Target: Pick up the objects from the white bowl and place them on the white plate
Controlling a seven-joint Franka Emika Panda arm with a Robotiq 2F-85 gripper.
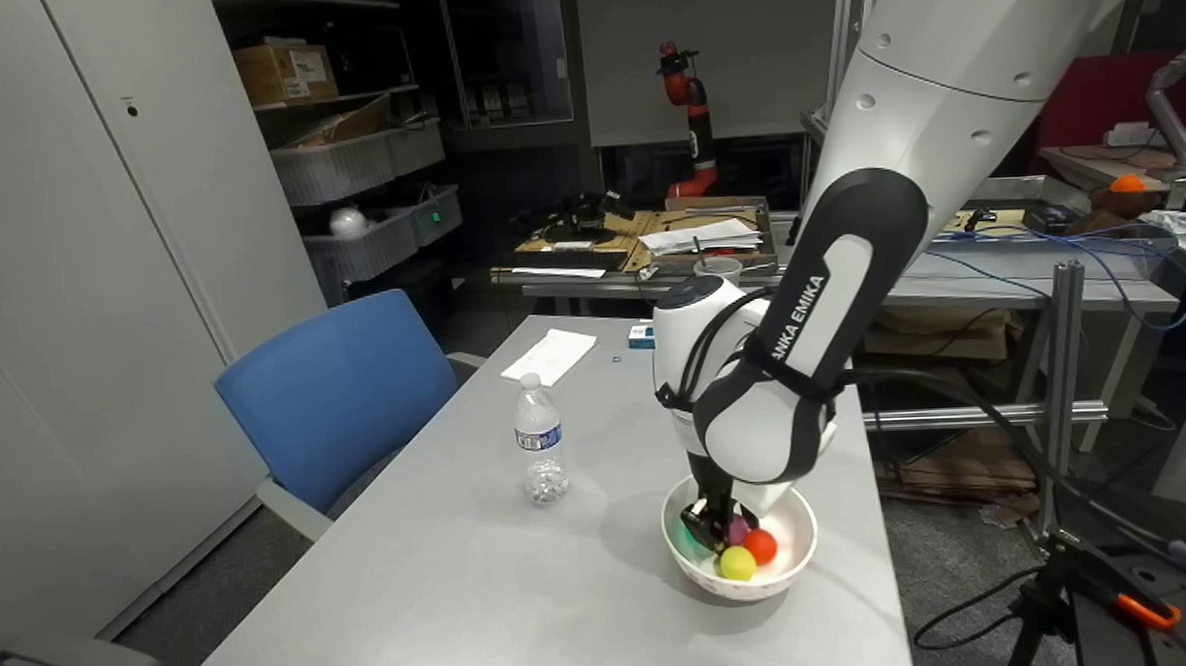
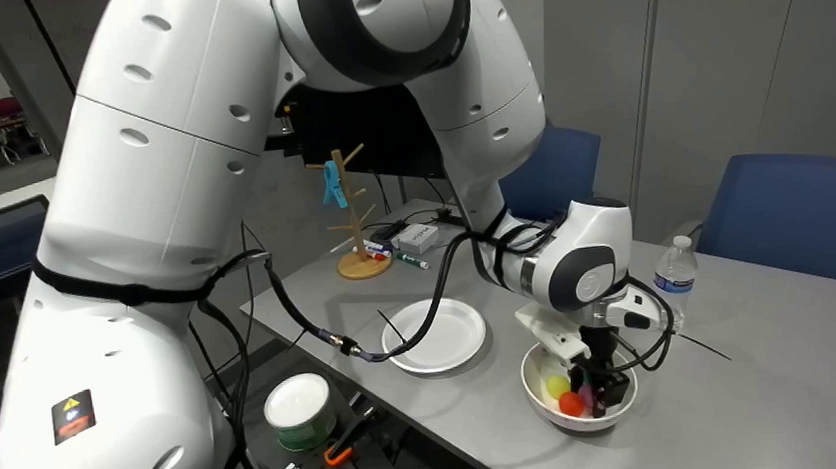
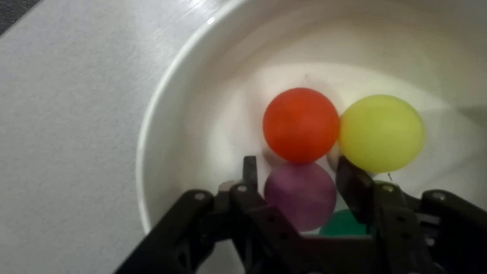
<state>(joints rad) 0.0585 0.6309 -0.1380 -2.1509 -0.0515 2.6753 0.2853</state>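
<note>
The white bowl (image 1: 749, 588) stands on the table and shows in all views (image 2: 576, 426) (image 3: 144, 152). In it lie a red ball (image 3: 300, 125), a yellow ball (image 3: 381, 133), a purple ball (image 3: 299, 198) and a green ball (image 3: 343, 223), partly hidden by the gripper. My gripper (image 3: 298, 164) points down into the bowl. Its fingers are open on either side of the purple ball, with a gap at the left finger; the right finger lies close to the ball and under the yellow ball's edge. The white plate (image 2: 441, 341) lies flat, seen in an exterior view.
A clear water bottle (image 1: 540, 440) stands upright near the bowl. A white paper (image 1: 551, 357) lies further off. A wooden peg stand (image 2: 363, 263), markers and a small box (image 2: 417, 239) are beyond the plate. The arm's cable (image 2: 399, 353) hangs across the plate in that view.
</note>
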